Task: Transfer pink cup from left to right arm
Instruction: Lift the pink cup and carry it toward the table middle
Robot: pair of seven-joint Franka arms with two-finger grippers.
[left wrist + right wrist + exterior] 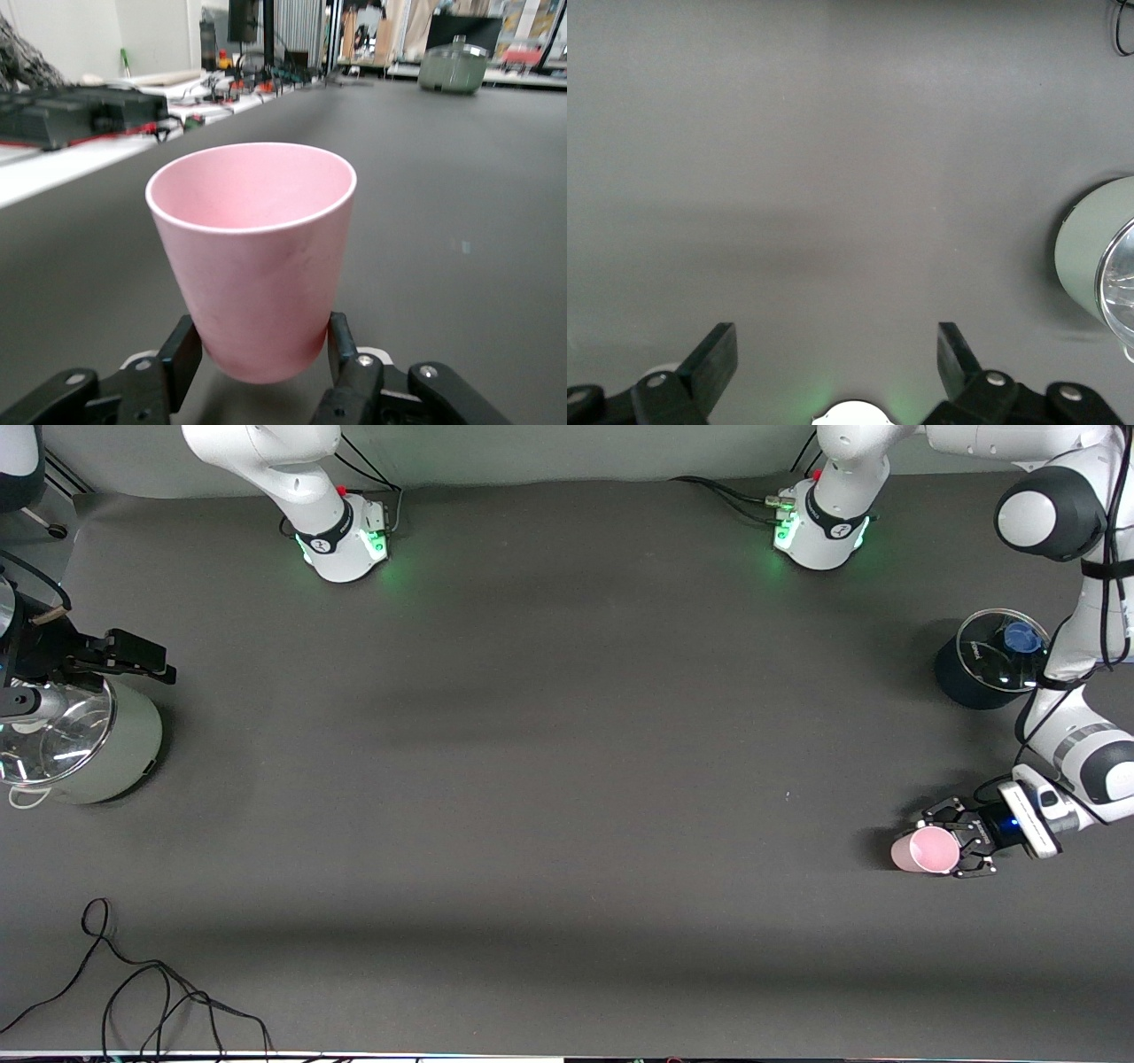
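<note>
Pink cup in my left claw.
My left claw [959,846] pinches the pink cup [925,850] near the bench [567,779] edge; my right claw [837,354] waits spread.

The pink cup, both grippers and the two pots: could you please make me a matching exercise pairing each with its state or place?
Things:
1. pink cup
2. right gripper
3. green pot
4. dark pot

States or places:
A. open, over bare table
B. at the right arm's end of the table, glass lid on
C. gripped low on its sides by the left gripper
D. at the left arm's end, blue knob on its lid

Pairs: 1-C, 2-A, 3-B, 4-D
</note>
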